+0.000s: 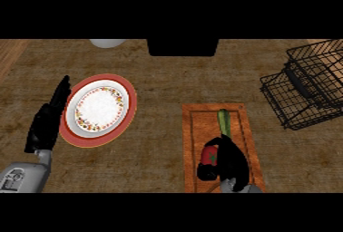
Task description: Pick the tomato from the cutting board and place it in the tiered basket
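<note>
The red tomato (210, 155) lies on the brown cutting board (194, 122), near its front half. My right hand (230, 159) is on the board with its fingers curled round the tomato, hiding most of it. The black wire tiered basket (309, 86) stands at the far right of the counter, well apart from the board. My left hand (48, 118) rests open at the left, fingers straight, beside the plate.
A green vegetable (224, 121) lies on the board just beyond the tomato. A white flowered plate (99, 108) on a red charger sits left of centre. A black object (182, 46) and a pale round one (107, 43) stand at the back edge.
</note>
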Robot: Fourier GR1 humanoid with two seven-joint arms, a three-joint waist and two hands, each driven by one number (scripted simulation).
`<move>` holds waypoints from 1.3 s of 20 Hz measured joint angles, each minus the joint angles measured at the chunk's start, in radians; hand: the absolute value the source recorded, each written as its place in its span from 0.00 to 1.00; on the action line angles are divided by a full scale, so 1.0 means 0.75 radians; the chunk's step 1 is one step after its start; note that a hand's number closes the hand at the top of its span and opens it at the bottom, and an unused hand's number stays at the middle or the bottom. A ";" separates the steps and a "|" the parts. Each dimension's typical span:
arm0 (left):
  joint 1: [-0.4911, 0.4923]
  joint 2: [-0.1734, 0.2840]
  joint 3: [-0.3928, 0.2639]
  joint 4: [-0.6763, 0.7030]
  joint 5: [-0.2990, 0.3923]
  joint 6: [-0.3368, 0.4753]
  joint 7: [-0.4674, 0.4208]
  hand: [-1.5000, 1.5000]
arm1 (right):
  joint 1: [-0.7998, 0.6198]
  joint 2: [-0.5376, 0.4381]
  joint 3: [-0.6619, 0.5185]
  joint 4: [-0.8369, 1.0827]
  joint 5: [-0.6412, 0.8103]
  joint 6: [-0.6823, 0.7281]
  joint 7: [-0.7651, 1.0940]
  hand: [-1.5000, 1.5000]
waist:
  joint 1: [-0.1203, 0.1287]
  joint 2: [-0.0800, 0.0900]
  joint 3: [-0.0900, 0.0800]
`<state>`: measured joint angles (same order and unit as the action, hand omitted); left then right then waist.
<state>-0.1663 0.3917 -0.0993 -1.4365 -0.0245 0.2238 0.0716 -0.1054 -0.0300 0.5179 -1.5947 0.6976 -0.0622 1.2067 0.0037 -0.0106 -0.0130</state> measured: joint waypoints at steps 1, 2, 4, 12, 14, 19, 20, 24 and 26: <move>-0.005 0.006 0.010 0.014 0.004 -0.012 -0.007 0.50 | -0.009 -0.003 0.009 0.010 0.011 0.007 0.000 1.00 | -0.002 0.000 -0.001; -0.013 0.006 0.013 0.015 0.002 -0.016 -0.002 0.50 | -0.011 -0.005 0.018 0.017 0.018 0.007 -0.007 1.00 | -0.004 -0.001 -0.001; -0.021 -0.002 0.018 0.038 -0.006 -0.018 -0.019 0.50 | -0.039 -0.005 -0.007 0.023 -0.002 0.009 -0.009 1.00 | -0.006 0.000 0.000; -0.009 -0.008 0.049 0.039 -0.012 -0.043 -0.030 0.50 | -0.035 -0.045 0.100 -0.067 -0.011 0.037 -0.180 1.00 | -0.003 0.004 0.010; -0.006 -0.008 0.048 0.038 -0.010 -0.049 -0.029 0.50 | -0.036 -0.121 0.210 -0.111 -0.010 0.116 -0.314 1.00 | 0.006 0.002 0.011; 0.021 0.003 0.064 0.003 -0.008 -0.050 -0.017 0.50 | 0.009 -0.345 0.296 -0.355 -0.041 0.210 -0.590 1.00 | -0.005 0.003 0.016; 0.027 0.011 0.079 0.016 0.000 -0.059 -0.035 0.50 | 0.031 -0.372 0.289 -0.426 -0.044 0.196 -0.620 1.00 | -0.012 0.004 0.017; 0.037 -0.013 0.068 0.004 -0.016 -0.040 -0.027 0.50 | 0.068 -0.453 0.186 -0.691 -0.054 0.136 -0.694 1.00 | -0.028 0.004 0.018; 0.028 -0.013 0.072 -0.003 -0.014 -0.042 -0.011 0.50 | 0.061 -0.483 0.108 -0.813 -0.056 0.122 -0.700 1.00 | -0.030 0.005 0.018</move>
<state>-0.1452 0.3820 -0.0451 -1.4386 -0.0351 0.1922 0.0634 -0.0597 -0.3921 0.5992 -2.2048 0.6554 0.0292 0.6815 -0.0190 -0.0072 0.0003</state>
